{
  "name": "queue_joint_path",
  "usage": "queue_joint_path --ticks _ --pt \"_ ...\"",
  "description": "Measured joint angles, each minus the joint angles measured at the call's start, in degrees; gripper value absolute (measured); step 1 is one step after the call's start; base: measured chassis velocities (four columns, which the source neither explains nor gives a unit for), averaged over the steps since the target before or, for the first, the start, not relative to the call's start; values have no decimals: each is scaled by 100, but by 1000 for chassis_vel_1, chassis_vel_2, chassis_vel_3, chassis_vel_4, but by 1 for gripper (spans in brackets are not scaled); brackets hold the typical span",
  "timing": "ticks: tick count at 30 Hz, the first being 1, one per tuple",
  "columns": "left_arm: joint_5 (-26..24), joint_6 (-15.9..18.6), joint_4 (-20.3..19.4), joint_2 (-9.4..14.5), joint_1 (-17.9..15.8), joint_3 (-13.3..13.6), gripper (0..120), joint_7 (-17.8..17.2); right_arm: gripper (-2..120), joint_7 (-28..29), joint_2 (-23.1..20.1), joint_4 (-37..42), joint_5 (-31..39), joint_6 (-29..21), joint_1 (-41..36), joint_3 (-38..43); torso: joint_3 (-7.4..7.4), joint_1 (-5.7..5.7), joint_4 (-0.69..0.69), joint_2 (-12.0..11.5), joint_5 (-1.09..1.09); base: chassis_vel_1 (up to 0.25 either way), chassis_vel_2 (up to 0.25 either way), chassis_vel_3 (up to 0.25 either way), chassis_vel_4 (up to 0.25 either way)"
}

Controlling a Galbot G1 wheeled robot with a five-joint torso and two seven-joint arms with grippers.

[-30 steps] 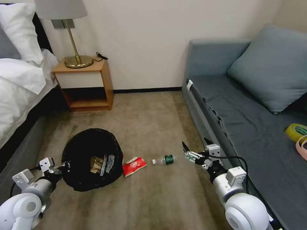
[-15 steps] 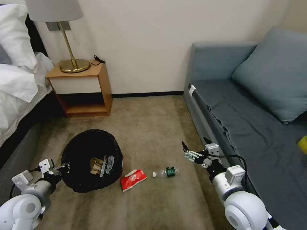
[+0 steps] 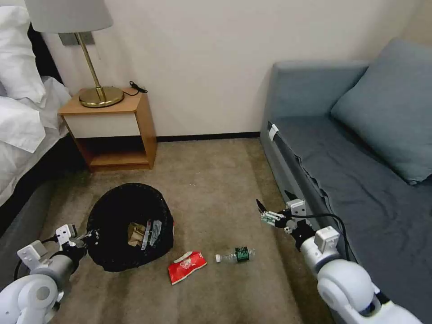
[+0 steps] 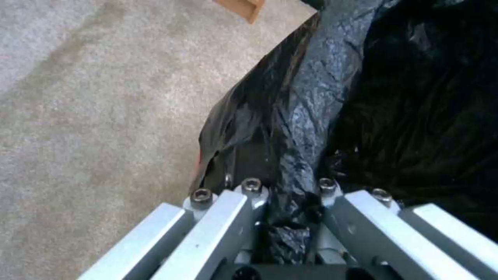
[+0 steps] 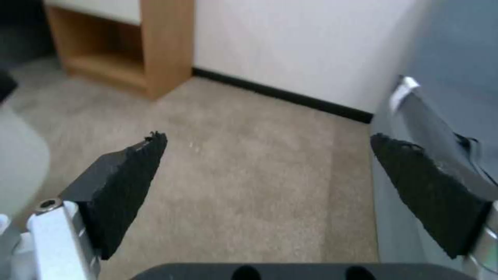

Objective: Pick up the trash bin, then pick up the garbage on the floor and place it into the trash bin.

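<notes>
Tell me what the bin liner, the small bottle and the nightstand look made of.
Bin liner: thin black plastic film, glossy and crinkled. Small bottle: likely clear plastic, see-through with a green label. Nightstand: wood or wood-look board, matt orange-brown, with a white front panel.

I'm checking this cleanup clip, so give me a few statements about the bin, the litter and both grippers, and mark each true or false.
1. The left gripper is clamped on the rim of the round trash bin lined with a crinkly black bag. True.
2. The right gripper holds the small clear bottle with a green label. False: its jaws are open and empty, and the bottle lies on the carpet.
3. The red-and-white snack packet is inside the bin. False: it lies on the carpet beside the bin.
4. Crumpled brown paper is in the bin. True.
</notes>
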Motion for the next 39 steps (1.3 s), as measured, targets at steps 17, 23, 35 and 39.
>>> queue_joint_path --ticks 17,23,35,39 --pt "634 -199 22 -186 -152 114 2 318 100 -1498 -646 -2377 525 -386 4292 -3976 1 0 0 0 3 0 0 0 0" --pt "973 -359 96 -262 -159 25 2 495 100 -3198 -62 -3675 509 -630 5786 -5350 1 1 2 -1 -3 0 0 0 0" --pt "1031 -380 262 -308 -194 -131 2 549 100 -4758 751 -5283 448 -853 6665 -6935 1 0 1 0 -1 0 0 0 0" --pt "1034 -380 262 -330 -169 -162 2 563 100 -4718 899 -5606 434 -839 6637 -7164 1 0 0 0 -1 0 0 0 0"
